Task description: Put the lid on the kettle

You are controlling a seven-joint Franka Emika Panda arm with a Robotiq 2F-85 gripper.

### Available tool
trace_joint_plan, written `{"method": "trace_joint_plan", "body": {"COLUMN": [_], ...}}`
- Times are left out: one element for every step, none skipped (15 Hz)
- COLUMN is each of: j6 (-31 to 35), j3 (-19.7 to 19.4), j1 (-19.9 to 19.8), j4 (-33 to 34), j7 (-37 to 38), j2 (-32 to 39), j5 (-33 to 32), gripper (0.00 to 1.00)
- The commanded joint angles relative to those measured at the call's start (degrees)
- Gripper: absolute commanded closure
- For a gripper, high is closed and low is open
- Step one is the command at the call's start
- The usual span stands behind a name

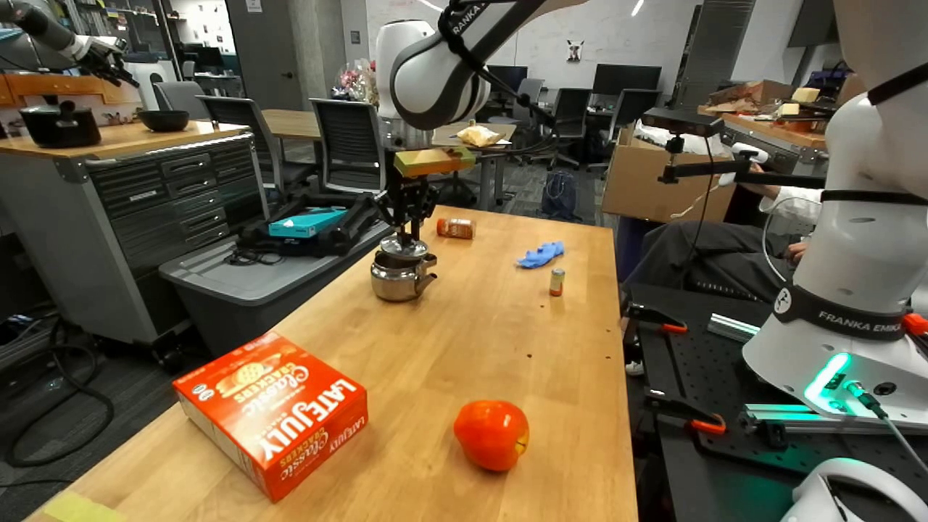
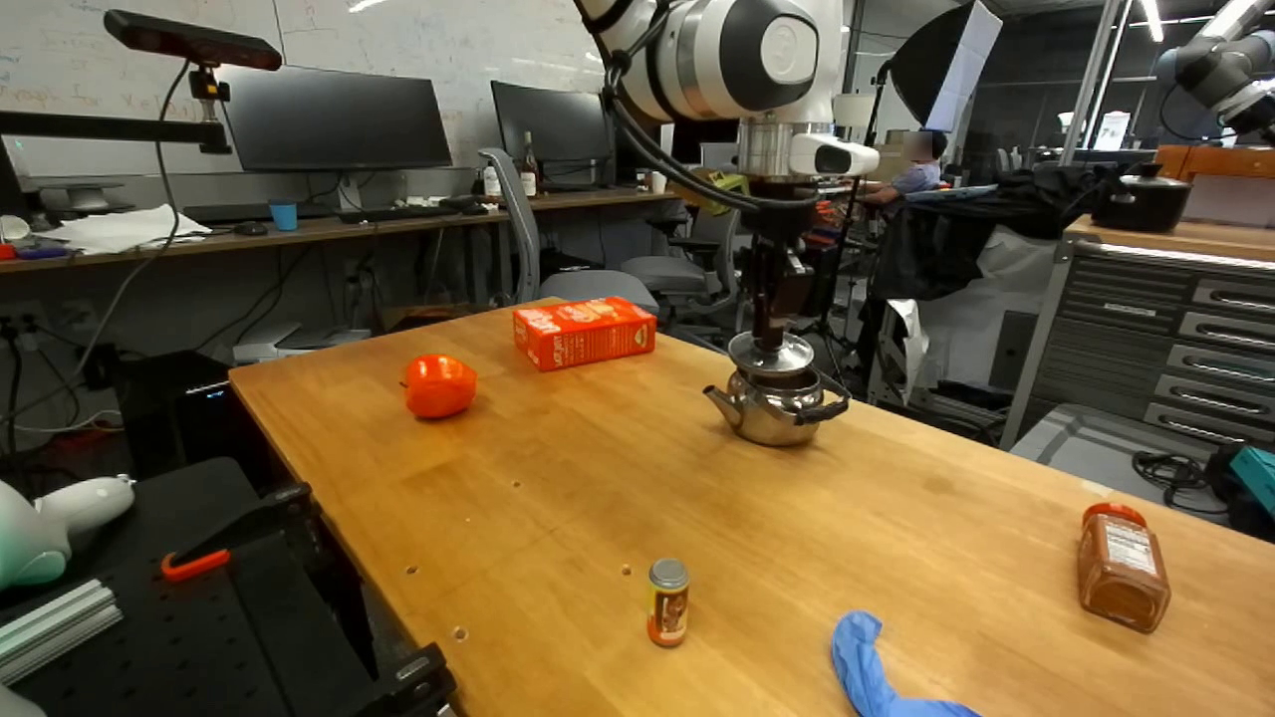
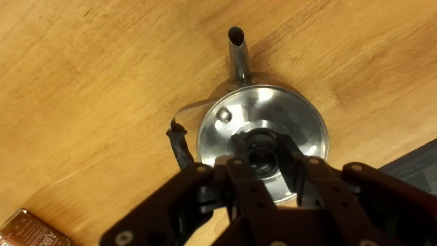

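In an exterior view, the lid [image 1: 400, 251], a shiny silver disc, sits just over the mouth of the kettle [image 1: 394, 281], a squat polished pot standing upright on the wooden table [image 1: 478, 348]; the gripper [image 1: 407, 235] points straight down at the lid's middle and covers its knob. In an exterior view, the kettle's black handle [image 2: 823, 411] stands out beside the body, and the lid hangs directly beneath the fingertips, a dark strip of open mouth under its near edge; whether its far edge touches the rim I cannot tell. In the wrist view, 2 dark fingers [image 3: 240, 145] are clamped around the black knob [image 3: 262, 160], and bright reflections cross the lid, with 1 small round mark near its edge. The lid hides most of the kettle, leaving the spout [image 3: 239, 59] and part of the handle; the gripper blocks the lid's lower part, and a brown jar [image 3: 32, 232] is cut off in the corner.
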Motion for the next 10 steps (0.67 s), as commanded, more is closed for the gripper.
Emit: {"method": "trace_joint_plan", "body": {"j6": [2.3,1.9,1.7,1.5,1.4,1.5,1.7,1.8,1.7,1.6], "j3": [0.2,0.2,0.3,0.3,0.3,0.3,0.4,0.3,0.4,0.4], "j1": [-0.3,-0.3,-0.4,-0.4,-0.4,-0.4,-0.4,-0.4,-0.5,-0.6], "j4": [-1.1,-0.6,-0.2,-0.1,0.1,0.3,0.5,0.7,1.2,1.5], "j7": [-0.9,-0.9,-0.7,-0.8,-0.7,-0.6,-0.6,-0.5,-0.4,-0.4], "j2": [-1.0,-0.7,-0.4,-0.3,-0.1,0.1,0.4,0.8,1.2,1.5], "j5": [1.7,2.1,2.4,2.6,2.7,3.0,3.3,3.5,3.9,4.3], "gripper": [0.93,0.93,0.93,0.93,0.93,0.93,0.93,0.93,0.93,0.93]}}
